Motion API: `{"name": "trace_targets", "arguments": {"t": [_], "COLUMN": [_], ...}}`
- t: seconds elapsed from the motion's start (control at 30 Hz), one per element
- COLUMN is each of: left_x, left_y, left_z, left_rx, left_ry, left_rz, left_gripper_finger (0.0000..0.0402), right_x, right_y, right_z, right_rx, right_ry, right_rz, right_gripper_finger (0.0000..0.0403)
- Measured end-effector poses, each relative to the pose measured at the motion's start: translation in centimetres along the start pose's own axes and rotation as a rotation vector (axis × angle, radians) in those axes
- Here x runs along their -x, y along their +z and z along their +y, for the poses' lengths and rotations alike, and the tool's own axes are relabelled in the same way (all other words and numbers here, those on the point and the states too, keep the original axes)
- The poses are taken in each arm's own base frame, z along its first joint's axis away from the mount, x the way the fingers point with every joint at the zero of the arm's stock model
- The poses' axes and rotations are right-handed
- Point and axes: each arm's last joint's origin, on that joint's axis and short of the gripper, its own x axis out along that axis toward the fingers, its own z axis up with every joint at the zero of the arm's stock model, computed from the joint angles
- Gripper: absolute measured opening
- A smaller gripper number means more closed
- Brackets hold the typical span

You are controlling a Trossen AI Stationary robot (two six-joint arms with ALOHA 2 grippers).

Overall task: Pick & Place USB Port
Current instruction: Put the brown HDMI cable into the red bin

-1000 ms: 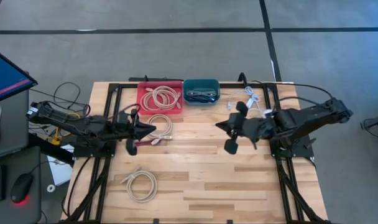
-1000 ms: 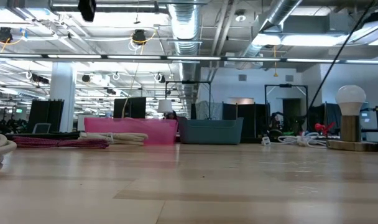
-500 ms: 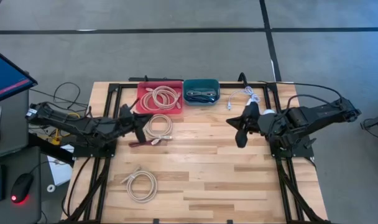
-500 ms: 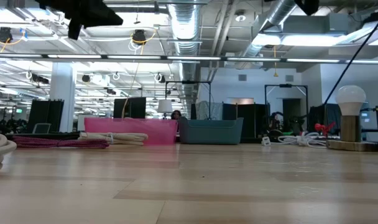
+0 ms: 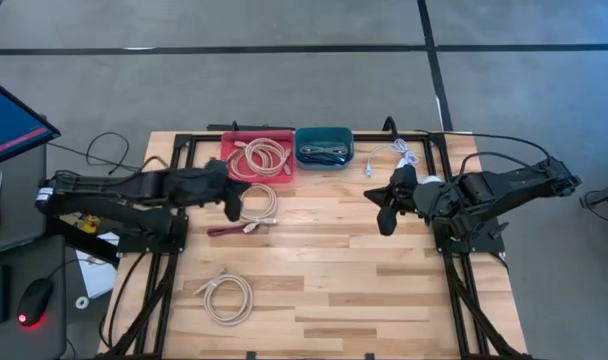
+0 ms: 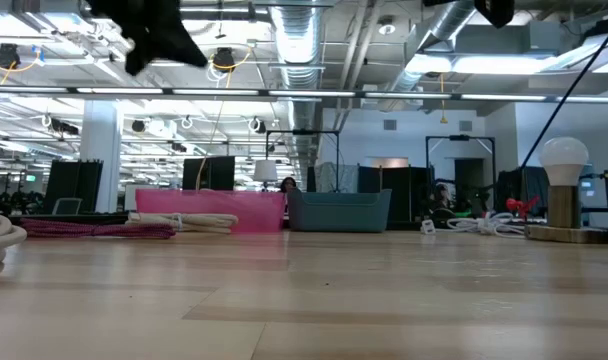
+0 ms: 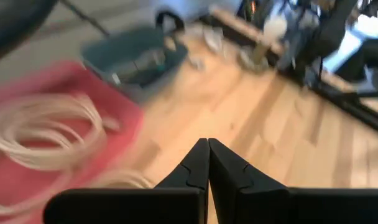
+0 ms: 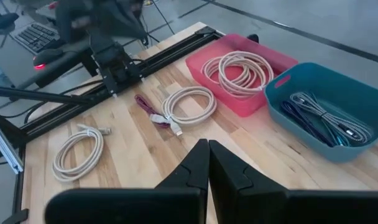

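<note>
1. End effectors: I see the left end effector pinched together, empty, above a white cable; the right end effector also together, empty.
2. Cables: one coil in the red bin, dark cables in the teal bin, two more coils, a dark red cable and a white cable on the tabletop.

Wooden bench at frame centre, red bin with a coiled cable beside teal bin at upper middle, white cable coil at lower left, left pincer and right pincer both closed, empty, above the bench
</note>
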Motion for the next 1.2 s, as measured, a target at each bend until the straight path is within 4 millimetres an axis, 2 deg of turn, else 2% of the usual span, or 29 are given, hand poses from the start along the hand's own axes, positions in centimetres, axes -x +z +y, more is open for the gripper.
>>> {"name": "trace_targets", "arguments": {"t": [0.23,0.4,0.53,0.73,0.9,1.2], "left_x": [-5.2,-7.2,-7.7,-7.7,-8.1,-9.4], "left_y": [-1.4,-2.1,-2.1,-1.4,-1.5,-2.3], "left_z": [0.7,1.3,1.6,1.3,1.7,1.9], "left_rx": [0.111,0.178,0.195,0.126,0.13,0.107], "left_ry": [0.029,0.05,0.024,-0.014,0.035,0.107], "left_rz": [0.235,0.33,0.36,0.284,0.284,0.311], "left_gripper_finger": [0.0004,0.0004,0.0008,0.0012,0.0013,0.0086], "right_x": [0.0,0.0,0.0,0.0,0.0,0.0], "right_y": [-0.2,-0.2,-0.2,-0.3,-0.4,-0.5], "right_z": [-0.1,-0.2,-0.2,-0.2,-0.3,-0.4], "right_rx": [0.014,0.016,0.019,0.021,0.037,0.039], "right_ry": [-0.015,-0.016,-0.018,-0.019,-0.03,-0.033], "right_rz": [0.014,0.017,0.02,0.022,0.041,0.045], "right_gripper_finger": [0.0,0.0,0.0,0.0,0.0,0.0]}}
